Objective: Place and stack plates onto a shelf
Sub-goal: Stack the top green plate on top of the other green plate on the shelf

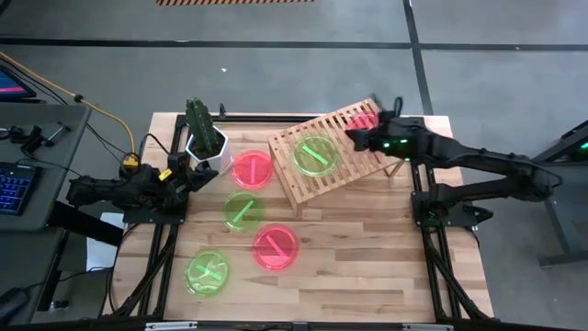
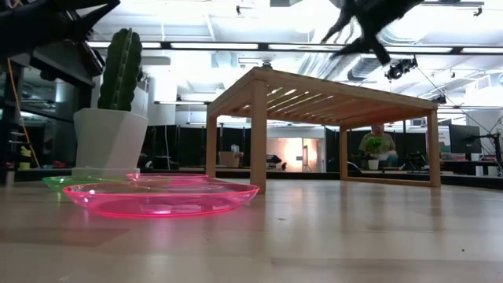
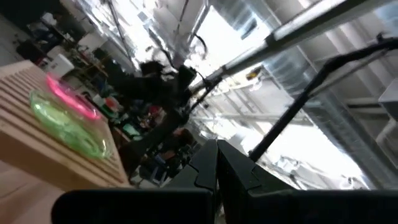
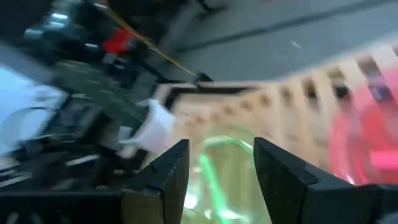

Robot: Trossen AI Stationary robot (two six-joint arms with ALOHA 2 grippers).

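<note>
The slatted wooden shelf (image 1: pixel 317 175) stands askew at the table's far right. A green plate (image 1: pixel 315 156) lies on its middle and a pink plate (image 1: pixel 364 119) on its far right corner. My right gripper (image 1: pixel 352 139) hovers open above the shelf between these two; in its wrist view (image 4: pixel 217 180) the green plate (image 4: pixel 217 165) shows beyond the fingers and the pink plate (image 4: pixel 367 146) lies off to one side. On the tabletop lie a pink plate (image 1: pixel 252 169), a green plate (image 1: pixel 243 211), a second pink plate (image 1: pixel 274 246) and a second green plate (image 1: pixel 208 273). My left gripper (image 1: pixel 195 175) waits shut at the left.
A cactus in a white pot (image 1: pixel 204 140) stands at the table's far left, right beside my left gripper. The low view shows the shelf (image 2: pixel 330 98) raised on legs, with a pink plate (image 2: pixel 161 196) in front. A person sits in the room behind (image 2: pixel 379 145).
</note>
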